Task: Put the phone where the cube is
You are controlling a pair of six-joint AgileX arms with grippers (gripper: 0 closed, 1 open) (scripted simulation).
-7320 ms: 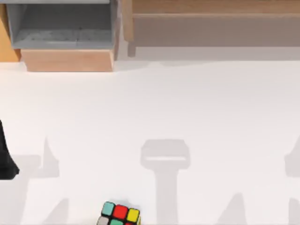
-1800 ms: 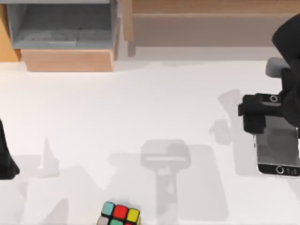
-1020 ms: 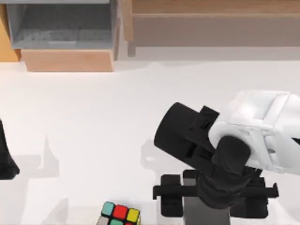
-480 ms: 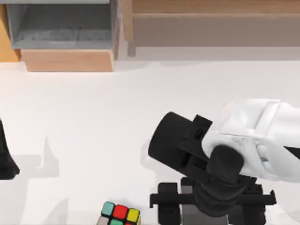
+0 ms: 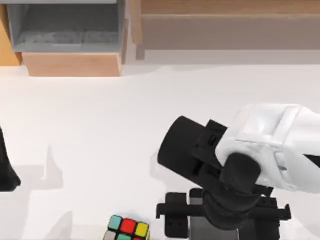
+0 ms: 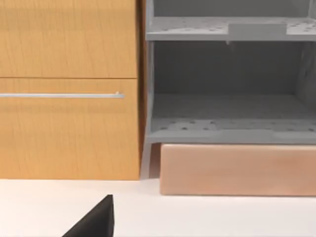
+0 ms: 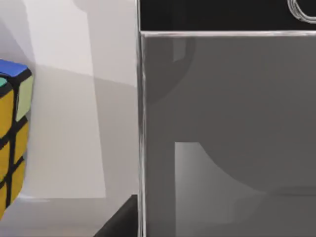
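the right arm [image 5: 260, 150], white shell with black wrist, reaches over the near right part of the white surface [image 5: 150, 110]. its black two-finger jaws [image 5: 220, 222] point downward and are closed on a flat grey-screened phone with a black bezel and silver edge [image 5: 205, 227]; one finger [image 5: 176, 220] stands on the cube-facing side of the phone, the other on the opposite side. in the right wrist view the phone [image 7: 227, 128] lies directly between the jaws, its long edge parallel to the cube's face.

the small puzzle cube with black edges and teal, red and yellow top stickers [image 5: 127, 229] rests on the surface near its front edge, just beside the jaws on their left-hand side and apart from the phone. the right wrist view shows the cube [image 7: 14, 133] with yellow stickers and a strip of bare surface between it and the phone.

the left arm [image 5: 6, 165] is parked at the left edge of the surface; the state of its jaws cannot be told. the left wrist view faces a wooden cabinet with a metal handle [image 6: 64, 94] and a grey shelf unit [image 6: 232, 89] at the back of the surface.
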